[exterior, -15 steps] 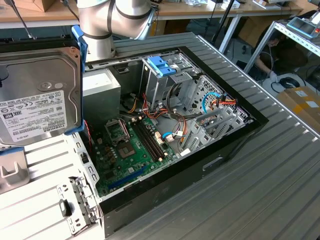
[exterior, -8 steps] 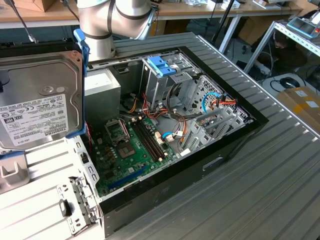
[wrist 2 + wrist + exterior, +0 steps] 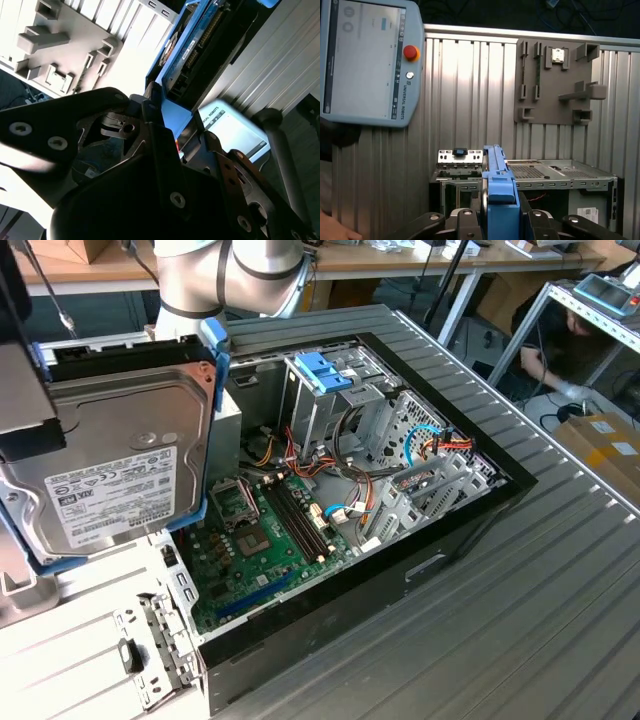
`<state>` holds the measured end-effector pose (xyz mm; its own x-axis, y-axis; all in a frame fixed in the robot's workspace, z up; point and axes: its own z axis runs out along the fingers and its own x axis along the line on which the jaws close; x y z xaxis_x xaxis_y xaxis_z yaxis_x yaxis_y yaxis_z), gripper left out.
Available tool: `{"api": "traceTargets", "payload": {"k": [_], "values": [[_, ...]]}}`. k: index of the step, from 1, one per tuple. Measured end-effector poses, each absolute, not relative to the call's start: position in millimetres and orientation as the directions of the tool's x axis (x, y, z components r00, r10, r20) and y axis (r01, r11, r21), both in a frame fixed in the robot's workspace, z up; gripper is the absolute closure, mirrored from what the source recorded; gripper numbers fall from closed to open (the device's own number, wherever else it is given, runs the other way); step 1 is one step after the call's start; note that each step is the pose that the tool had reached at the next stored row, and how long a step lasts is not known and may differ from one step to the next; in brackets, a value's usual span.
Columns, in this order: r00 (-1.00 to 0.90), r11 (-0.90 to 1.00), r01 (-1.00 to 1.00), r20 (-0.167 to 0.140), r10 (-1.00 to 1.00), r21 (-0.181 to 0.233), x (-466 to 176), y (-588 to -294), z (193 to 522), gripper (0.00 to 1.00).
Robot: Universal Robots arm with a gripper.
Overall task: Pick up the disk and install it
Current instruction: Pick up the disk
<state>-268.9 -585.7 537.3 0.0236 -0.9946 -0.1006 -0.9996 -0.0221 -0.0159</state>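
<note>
Flat grey-metal disk with light-blue plastic rails [image 3: 110,470] is held aloft at the exterior view's left, apart from the silver drive cage [image 3: 310,410]. Fingers [image 3: 464,221] are clamped on one rail. Risk: the narrow edge grip lets the disk tilt, jamming its rails at the cage.

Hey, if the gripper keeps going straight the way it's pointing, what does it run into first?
Probably the open computer case: in the first wrist view the gripper, holding the disk, lines up with its metal frame. Depth is unclear.
</note>
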Motion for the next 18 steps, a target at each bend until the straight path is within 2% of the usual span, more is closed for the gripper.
{"api": "traceTargets", "payload": {"k": [18], "values": [[0.024, -0.022, -1.0, -0.101, -0.995, -0.016, -248, -586, 537, 0.63]]}}
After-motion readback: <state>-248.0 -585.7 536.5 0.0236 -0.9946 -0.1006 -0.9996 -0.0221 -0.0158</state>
